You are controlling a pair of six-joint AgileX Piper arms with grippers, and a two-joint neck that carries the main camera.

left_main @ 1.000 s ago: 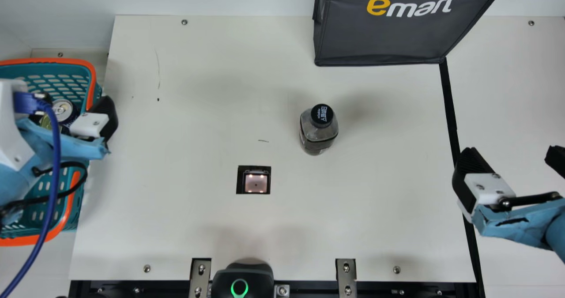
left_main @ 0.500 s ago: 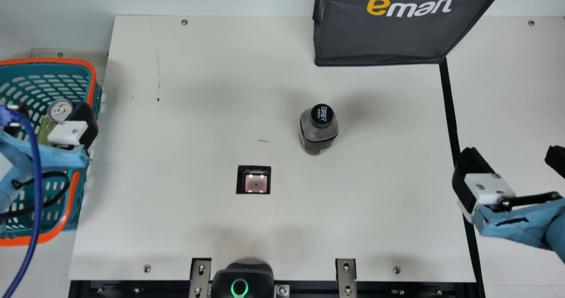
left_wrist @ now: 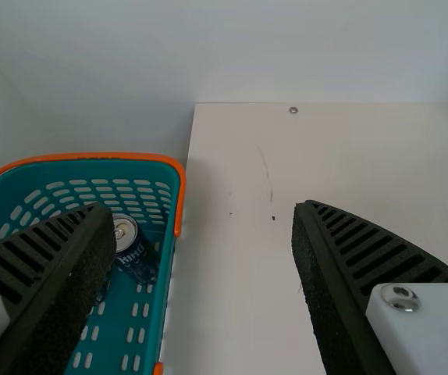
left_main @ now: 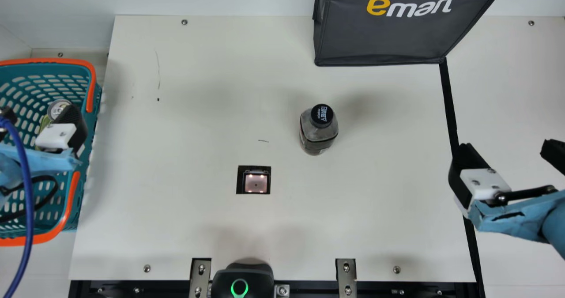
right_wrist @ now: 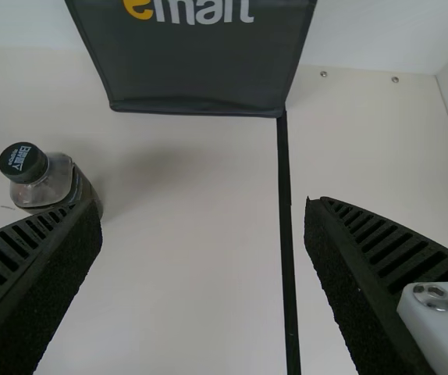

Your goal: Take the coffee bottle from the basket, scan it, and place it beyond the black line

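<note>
Your left end effector (left_main: 39, 113) is released, its two ribbed fingers held wide apart over the teal basket (left_main: 66, 61) with the orange rim. Your right end effector (left_main: 506, 146) is released as well, its fingers spread apart, and in the right wrist view you can see the black line (left_main: 450, 108) running between them along the table (left_main: 198, 134).

The coffee bottle (left_main: 318, 130) stands upright on the table, out of the basket, between your two end effectors and nearer to the right one. It sits to the left of that one and a little farther from you, so it is still short of the black line.

The square scanner window (left_main: 256, 183), lit up, is set into the table to the left of your right end effector and closer to you. The black device with a green ring (left_main: 239, 284) is at the near edge, well apart from both end effectors.

Just by your left end effector, a dark blue drink can (left_wrist: 136, 254) sits in the basket. A blue cable (left_main: 28, 192) hangs on your side of that end effector. The dark grey shopping bag (left_main: 379, 37) stands beyond your right end effector and off to its left.
</note>
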